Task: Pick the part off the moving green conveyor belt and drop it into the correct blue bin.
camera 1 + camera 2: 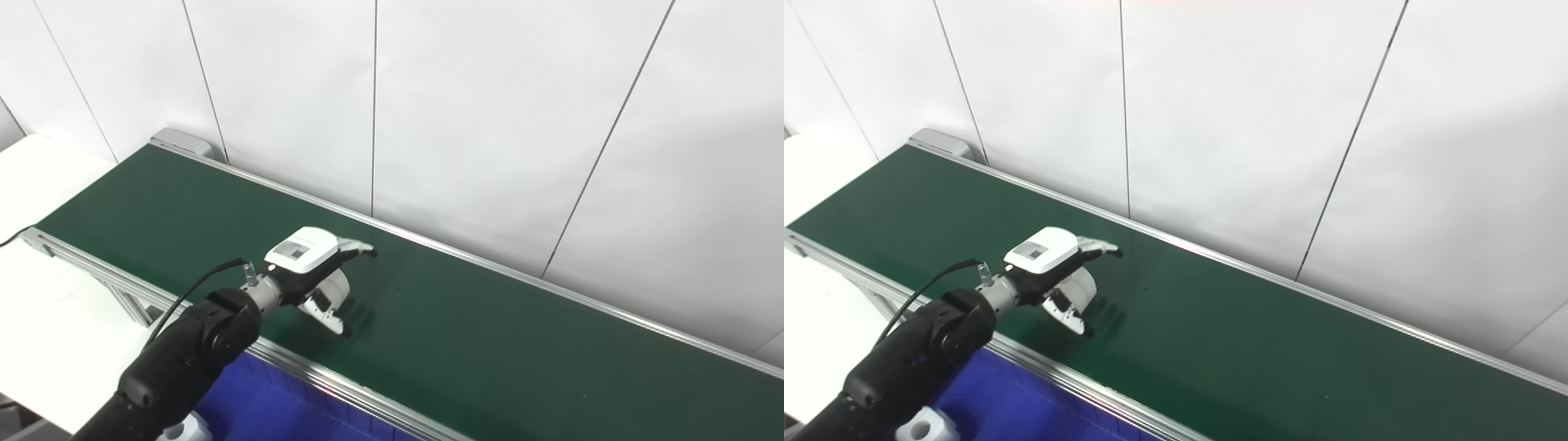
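Left eye view: my left hand over green conveyor belt, fingers spread, holding nothing. White part visible under my palm.
Right eye view: white part lies in blue bin, beneath my forearm.

Dark green conveyor belt edged by silver-grey rails. White left hand with black fingertips and a grey square patch on its back, carried on a glossy black arm with a black cable. Blue bin holding a white part. White wall panels divided by thin dark seams; white table.
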Controlling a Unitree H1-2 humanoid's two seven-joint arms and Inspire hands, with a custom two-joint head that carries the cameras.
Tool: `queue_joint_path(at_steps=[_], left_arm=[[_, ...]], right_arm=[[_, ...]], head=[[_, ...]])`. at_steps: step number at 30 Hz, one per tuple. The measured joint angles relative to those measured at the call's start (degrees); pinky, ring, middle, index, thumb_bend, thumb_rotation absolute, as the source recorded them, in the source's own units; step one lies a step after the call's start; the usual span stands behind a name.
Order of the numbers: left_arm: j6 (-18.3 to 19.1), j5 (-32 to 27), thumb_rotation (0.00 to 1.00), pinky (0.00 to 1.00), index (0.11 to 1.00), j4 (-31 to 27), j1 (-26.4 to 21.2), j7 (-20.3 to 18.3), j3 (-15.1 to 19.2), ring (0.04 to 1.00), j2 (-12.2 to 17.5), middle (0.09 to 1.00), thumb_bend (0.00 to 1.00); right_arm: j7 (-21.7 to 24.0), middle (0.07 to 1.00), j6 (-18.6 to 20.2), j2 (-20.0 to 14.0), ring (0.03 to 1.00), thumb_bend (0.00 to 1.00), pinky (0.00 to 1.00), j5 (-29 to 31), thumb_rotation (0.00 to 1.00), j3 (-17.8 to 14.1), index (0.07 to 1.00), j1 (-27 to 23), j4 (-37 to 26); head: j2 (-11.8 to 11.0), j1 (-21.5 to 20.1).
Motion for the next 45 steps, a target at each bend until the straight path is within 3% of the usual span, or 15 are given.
queue_joint_path(at_steps=[5,9,12,14,16,18,19,21,22,24,29,32,36,39,45], left_arm=[[1.2,1.1,0.33,0.81,0.862,0.0,0.2,0.0,-0.2,0.862,0.6,0.877,0.97],[1.9,1.0,0.39,0.84,0.864,0.0,0.2,-0.8,-0.7,0.872,2.1,0.878,0.96],[2.5,1.1,0.44,0.81,0.842,0.1,0.1,-2.3,-1.4,0.855,3.4,0.859,0.98],[2.8,1.4,0.42,0.79,0.835,0.1,0.1,-2.6,-1.7,0.844,3.9,0.850,0.97],[3.0,2.4,0.28,0.69,0.786,0.2,0.0,-1.7,-1.9,0.769,3.8,0.786,0.96],[3.0,2.6,0.22,0.64,0.752,1.1,-0.2,1.5,-1.9,0.720,3.2,0.745,0.95],[3.0,2.4,0.14,0.57,0.699,2.0,-0.4,3.4,-1.8,0.637,2.4,0.676,0.92],[1.5,0.4,0.07,0.52,0.652,4.8,-0.8,7.5,-1.2,0.578,0.4,0.624,0.88],[-0.3,-2.2,0.06,0.48,0.574,6.8,-1.0,9.6,-0.4,0.543,-0.9,0.591,0.71],[-3.3,-8.7,0.01,0.41,0.511,10.4,-1.2,11.9,1.4,0.475,-4.2,0.504,0.56],[-3.9,-27.0,0.00,0.33,0.508,11.9,-0.8,11.5,5.7,0.376,-13.8,0.437,0.52],[-2.5,-32.2,0.00,0.29,0.505,11.9,-0.2,12.2,6.9,0.349,-20.0,0.433,0.52],[-2.2,-35.9,0.00,0.37,0.504,14.0,-0.4,15.5,8.0,0.416,-27.2,0.457,0.52],[-2.5,-36.0,0.00,0.37,0.503,16.4,-1.5,17.3,7.4,0.420,-29.0,0.457,0.52],[-2.5,-35.6,0.00,0.32,0.504,16.7,-2.0,17.3,5.7,0.385,-28.3,0.447,0.52]], right_arm=[[0.0,1.000,0.0,0.0,1.000,0.80,1.00,0.1,1.00,0.1,1.000,0.0,-0.1],[0.0,1.000,0.1,0.0,1.000,0.80,1.00,0.1,1.00,0.1,1.000,0.0,-0.1],[0.0,1.000,0.1,0.0,1.000,0.80,1.00,0.3,1.00,0.1,1.000,0.0,-0.2],[0.0,1.000,0.1,0.0,1.000,0.80,1.00,0.5,1.00,0.1,1.000,0.0,-0.2],[0.0,1.000,0.1,0.0,1.000,0.79,1.00,0.6,1.00,0.1,1.000,0.0,-0.2],[0.0,1.000,0.1,0.0,1.000,0.78,1.00,0.6,1.00,0.2,1.000,0.0,-0.2],[0.0,1.000,0.1,0.0,1.000,0.78,1.00,0.6,1.00,0.2,1.000,0.0,-0.3],[0.0,1.000,0.2,0.0,1.000,0.78,1.00,0.6,1.00,0.2,1.000,0.0,-0.5],[0.0,1.000,0.2,0.0,1.000,0.78,1.00,0.6,1.00,0.3,1.000,0.0,-0.7],[0.0,1.000,0.3,0.0,1.000,0.78,1.00,0.6,1.00,0.4,1.000,0.1,-1.1],[0.0,1.000,0.5,0.1,1.000,0.78,1.00,0.6,1.00,0.5,1.000,0.3,-1.5],[0.0,1.000,0.6,0.1,1.000,0.78,1.00,0.6,1.00,0.5,1.000,0.3,-1.5],[0.0,1.000,0.6,0.2,1.000,0.77,1.00,0.5,1.00,0.6,1.000,0.3,-1.5],[-0.1,1.000,0.6,0.6,1.000,0.76,1.00,0.0,1.00,0.8,1.000,0.3,-1.6],[-0.1,1.000,0.6,0.9,1.000,0.76,1.00,-0.3,1.00,0.9,1.000,0.7,-2.0]], head=[[0.2,-0.1],[0.4,-0.3],[0.5,-0.3],[0.5,-0.3],[0.6,-0.3],[0.7,-0.4],[0.8,-0.4],[0.9,-0.5],[0.9,-0.5],[0.9,-0.6],[1.0,-1.0],[1.0,-1.0],[1.0,-2.0],[1.1,-2.4],[1.4,-2.1]])
